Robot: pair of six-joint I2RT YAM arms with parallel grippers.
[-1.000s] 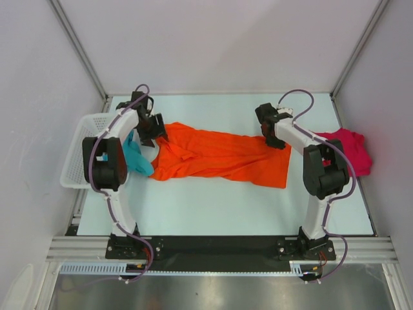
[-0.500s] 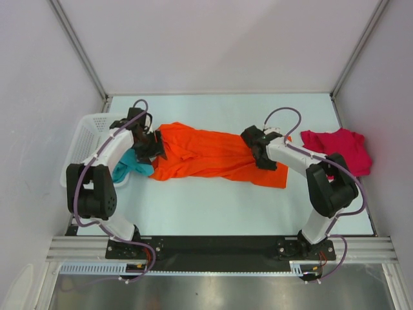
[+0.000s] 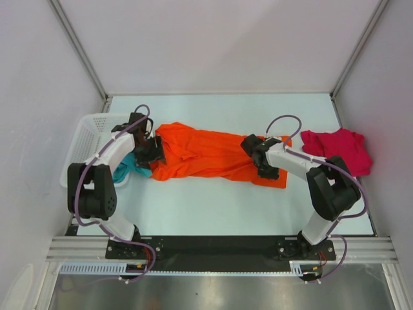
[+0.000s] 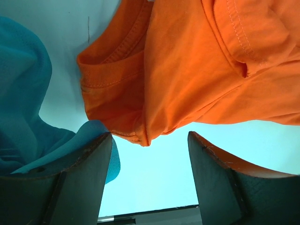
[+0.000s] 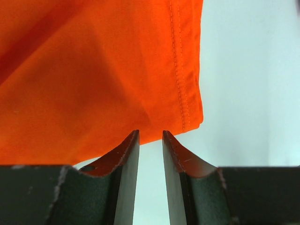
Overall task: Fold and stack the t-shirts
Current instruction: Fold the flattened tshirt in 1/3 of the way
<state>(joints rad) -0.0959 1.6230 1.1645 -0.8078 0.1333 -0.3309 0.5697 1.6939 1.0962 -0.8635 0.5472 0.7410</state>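
Observation:
The orange t-shirt (image 3: 206, 155) lies stretched out left to right across the middle of the table. My left gripper (image 3: 153, 154) is at its collar end, jaws wide open and empty. In the left wrist view (image 4: 150, 137) the orange collar (image 4: 117, 79) and a folded edge lie just beyond the fingertips. My right gripper (image 3: 266, 169) is low at the shirt's near right hem. In the right wrist view (image 5: 150, 134) its jaws stand a narrow gap apart with bare table between them, and the orange hem (image 5: 185, 93) lies just past the tips. The teal t-shirt (image 3: 129, 166) is bunched at the left. The red t-shirt (image 3: 339, 148) lies crumpled at the right.
A white mesh basket (image 3: 87, 132) stands at the table's left edge, with the teal cloth (image 4: 23, 117) spilling from it beside my left finger. White walls enclose the table on three sides. A black rail runs along the near edge.
Both grippers have moved from the shirt's far edge towards the near side. The right one now sits at the near right hem, the left one at the collar.

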